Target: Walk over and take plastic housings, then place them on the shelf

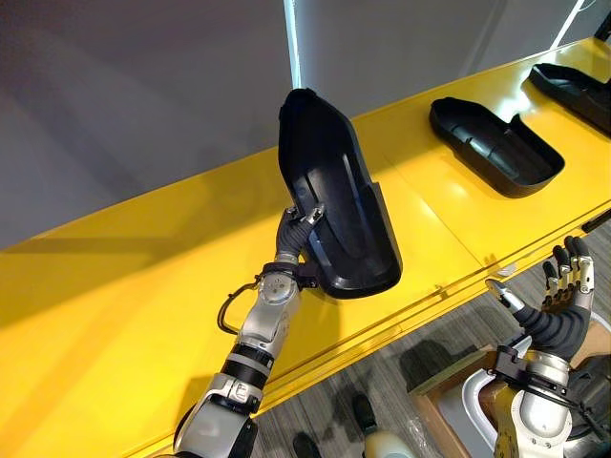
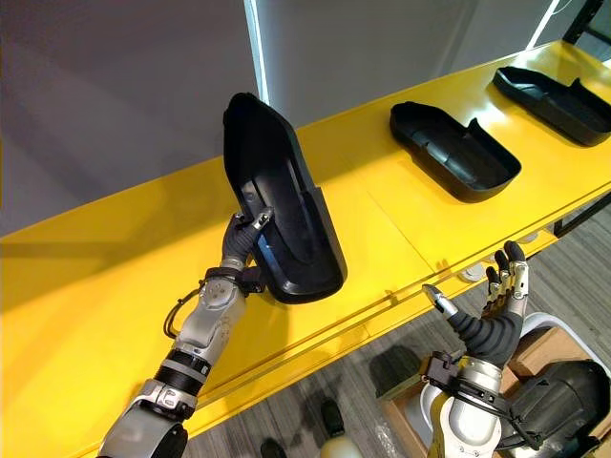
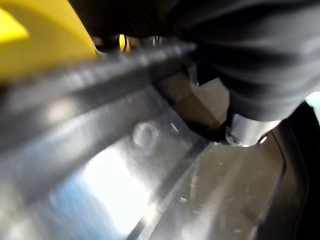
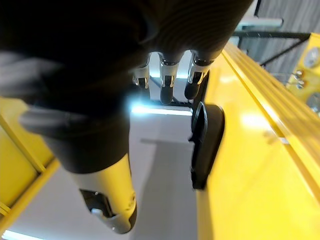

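Your left hand [image 1: 304,221] pinches one rim of the black housing [image 1: 336,186], held steeply tilted above the yellow shelf [image 1: 134,277]. Your right hand [image 1: 563,286] hangs open, empty, near right. Risk: the one-sided grip may slip, or release may topple it off the near edge.

Black plastic housings [image 1: 336,191], yellow shelf [image 1: 134,286], grey wall [image 1: 124,86]

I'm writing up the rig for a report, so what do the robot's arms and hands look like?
The left arm and right arm are silver-grey jointed segments with black bands. The left hand and right hand have silver fingers with dark tips; a dark ribbed cover wraps each wrist and hand back.
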`<state>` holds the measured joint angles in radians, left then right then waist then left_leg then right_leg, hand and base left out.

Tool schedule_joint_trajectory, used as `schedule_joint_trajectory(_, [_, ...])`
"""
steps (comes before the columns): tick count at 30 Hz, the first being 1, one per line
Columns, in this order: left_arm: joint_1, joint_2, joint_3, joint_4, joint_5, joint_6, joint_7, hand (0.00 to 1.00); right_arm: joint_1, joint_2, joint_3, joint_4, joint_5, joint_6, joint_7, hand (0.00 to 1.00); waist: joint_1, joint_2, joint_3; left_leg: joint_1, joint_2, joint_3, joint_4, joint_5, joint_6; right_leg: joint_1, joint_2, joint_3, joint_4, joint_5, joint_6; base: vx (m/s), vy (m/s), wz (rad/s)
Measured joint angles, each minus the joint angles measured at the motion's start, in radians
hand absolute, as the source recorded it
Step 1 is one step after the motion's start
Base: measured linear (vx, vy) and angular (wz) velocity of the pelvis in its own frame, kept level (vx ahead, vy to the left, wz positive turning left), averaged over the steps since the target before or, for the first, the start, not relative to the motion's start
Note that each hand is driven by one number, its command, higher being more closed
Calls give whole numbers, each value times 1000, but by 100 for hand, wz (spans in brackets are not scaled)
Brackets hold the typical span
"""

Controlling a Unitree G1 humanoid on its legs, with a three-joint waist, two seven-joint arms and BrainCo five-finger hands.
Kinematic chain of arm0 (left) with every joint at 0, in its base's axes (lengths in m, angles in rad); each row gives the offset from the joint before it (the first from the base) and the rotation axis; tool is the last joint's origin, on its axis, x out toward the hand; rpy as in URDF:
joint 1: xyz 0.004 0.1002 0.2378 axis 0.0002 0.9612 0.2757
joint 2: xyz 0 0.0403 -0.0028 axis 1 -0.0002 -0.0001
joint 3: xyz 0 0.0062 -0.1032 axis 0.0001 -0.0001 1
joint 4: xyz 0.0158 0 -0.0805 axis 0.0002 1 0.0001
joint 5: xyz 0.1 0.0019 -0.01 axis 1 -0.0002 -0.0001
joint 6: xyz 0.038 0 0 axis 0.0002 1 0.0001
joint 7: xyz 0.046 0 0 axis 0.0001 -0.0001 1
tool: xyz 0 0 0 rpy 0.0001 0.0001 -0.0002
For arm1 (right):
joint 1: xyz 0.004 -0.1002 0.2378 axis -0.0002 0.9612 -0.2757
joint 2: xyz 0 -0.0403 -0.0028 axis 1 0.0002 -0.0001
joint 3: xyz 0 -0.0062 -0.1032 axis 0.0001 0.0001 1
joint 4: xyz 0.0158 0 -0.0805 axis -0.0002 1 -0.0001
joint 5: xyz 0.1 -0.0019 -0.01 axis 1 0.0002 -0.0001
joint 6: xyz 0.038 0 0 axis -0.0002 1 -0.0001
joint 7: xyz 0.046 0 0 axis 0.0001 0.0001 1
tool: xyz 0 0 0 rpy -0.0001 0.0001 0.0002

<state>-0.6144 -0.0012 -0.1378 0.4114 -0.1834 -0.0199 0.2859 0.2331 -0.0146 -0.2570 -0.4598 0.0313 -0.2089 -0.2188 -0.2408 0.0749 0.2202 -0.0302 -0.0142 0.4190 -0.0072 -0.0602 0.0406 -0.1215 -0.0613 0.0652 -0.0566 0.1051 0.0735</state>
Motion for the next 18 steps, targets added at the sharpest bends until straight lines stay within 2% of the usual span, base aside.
schedule_joint_trajectory(1, [-11,-3,15,6,23,2,21,100,5,0,12,0,0,1,4,0,1,1,4,-2,0,-8,-2,3,0,0,0,-7,-1,0,0,7,-20,17])
schedule_joint_trajectory(2, [-25,-3,27,16,36,2,34,0,12,1,25,0,0,1,6,0,2,2,6,-3,0,-15,-8,7,-2,0,-1,-19,-1,0,0,6,-25,19])
schedule_joint_trajectory(5, [-62,0,51,67,95,4,67,0,14,3,45,-2,-1,1,8,0,3,3,13,-1,-3,-35,-25,21,-3,2,-1,-39,-1,0,0,-9,-20,18])
schedule_joint_trajectory(10, [-87,-5,72,87,113,14,79,0,23,10,63,-4,0,1,13,0,5,4,24,0,-5,-42,-28,28,1,6,-4,-49,-1,0,0,-24,-7,6])
schedule_joint_trajectory(18, [-90,-30,22,55,200,57,59,0,59,31,63,-25,1,1,29,0,11,8,28,14,-11,-67,-60,50,-2,18,-7,-73,-6,-1,-1,-29,-4,9])
